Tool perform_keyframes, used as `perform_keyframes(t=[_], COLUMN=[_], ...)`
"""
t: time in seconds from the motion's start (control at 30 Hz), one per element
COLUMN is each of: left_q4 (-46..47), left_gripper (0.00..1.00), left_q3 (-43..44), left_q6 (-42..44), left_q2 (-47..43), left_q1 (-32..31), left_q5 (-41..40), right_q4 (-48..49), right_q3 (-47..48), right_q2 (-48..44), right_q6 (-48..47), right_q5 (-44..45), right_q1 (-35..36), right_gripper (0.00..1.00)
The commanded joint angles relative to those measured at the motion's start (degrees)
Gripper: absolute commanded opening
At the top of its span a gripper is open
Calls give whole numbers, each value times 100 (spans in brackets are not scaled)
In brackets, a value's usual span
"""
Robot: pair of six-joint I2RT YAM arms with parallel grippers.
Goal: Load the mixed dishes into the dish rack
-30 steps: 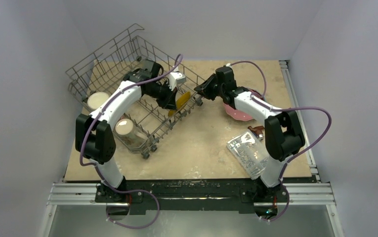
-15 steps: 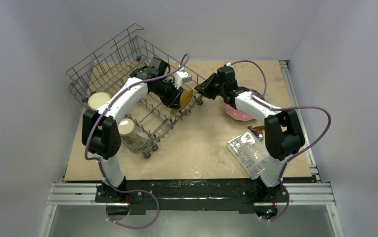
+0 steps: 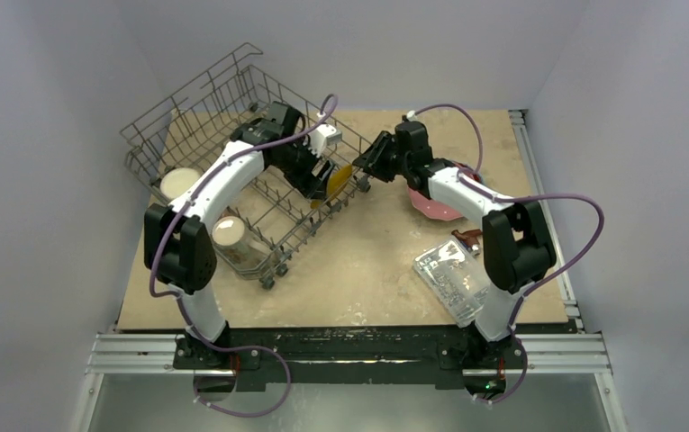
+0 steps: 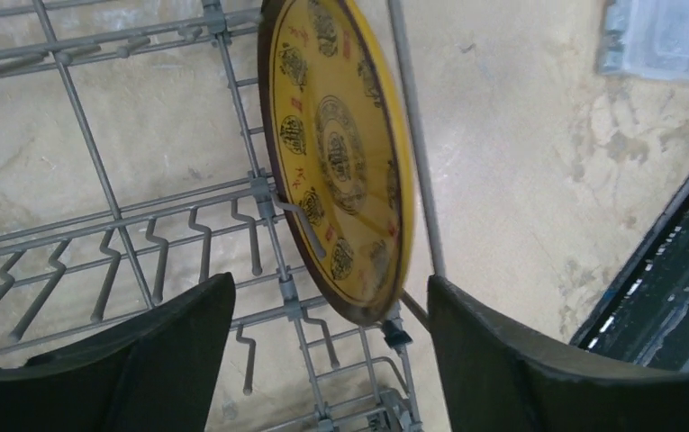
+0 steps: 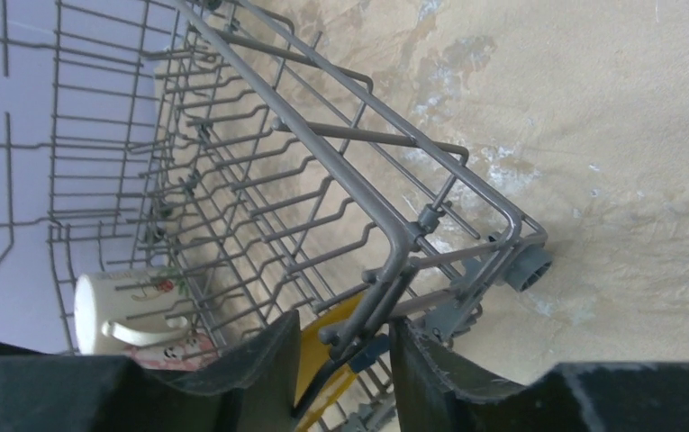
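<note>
The dish rack (image 3: pixel 205 108) sits at the back left. A small yellow plate with a dark pattern (image 4: pixel 340 153) stands on edge between tines at the rack's right end (image 3: pixel 339 177). My left gripper (image 4: pixel 330 292) is open, its fingers either side of the plate's lower rim with a gap on both sides. My right gripper (image 5: pixel 345 328) straddles the rack's corner rail (image 5: pixel 385 234), jaws apart; the yellow plate (image 5: pixel 322 369) shows behind it. Two mugs (image 3: pixel 178 183) (image 3: pixel 230 234) lie in the rack's left part. A pink plate (image 3: pixel 435 205) lies under the right arm.
A clear plastic box of small metal parts (image 3: pixel 451 279) lies at the front right, with a small reddish-brown object (image 3: pixel 469 238) just behind it. The rack's wheel (image 5: pixel 525 265) rests on the beige tabletop. White walls close in on both sides.
My left gripper has opened and let go of the yellow plate, which now stands in the rack. The right jaws have widened around the rack's rail.
</note>
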Motion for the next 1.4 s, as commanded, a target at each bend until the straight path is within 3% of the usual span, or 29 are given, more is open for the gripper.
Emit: perform_keyframes(t=[0.0,0.17,0.3,0.43,0.67,0.9,1.03,1.37], left_q4=[156,481,1317,1327,1822,2004,2057,1997], left_gripper=[83,99,100,97,95,93,93,92], left_q3=[89,-187,-805,-808,-1245,-1383,-1444,-1405], left_q6=[-431,-736,-916,-897,-882,-950,-906,-941], left_q2=[-850,-1480,-2111,-2323,-2947,-3276,-3303,-3099], left_q1=[-85,-89,-153,-348,-732,-825,-836,-861], left_q5=[455,482,118,-442,-1749,-2264,-2401,-2339], right_q4=[-305,-780,-1163,-1378,-1514,-1354,-1203,-223], right_q3=[-185,-178,-227,-588,-1707,-2718,-2854,-3245], right_q2=[-427,-951,-1466,-2141,-3109,-3481,-3113,-2160], right_q6=[-1020,-1612,-1924,-2136,-1827,-1822,-1892,-1537], right_q5=[37,381,645,1274,1858,1227,388,-918], right_q1=[0,-1,-10,-50,-858,-2393,-3161,-3589], right_gripper=[45,66,77,85,85,83,81,77])
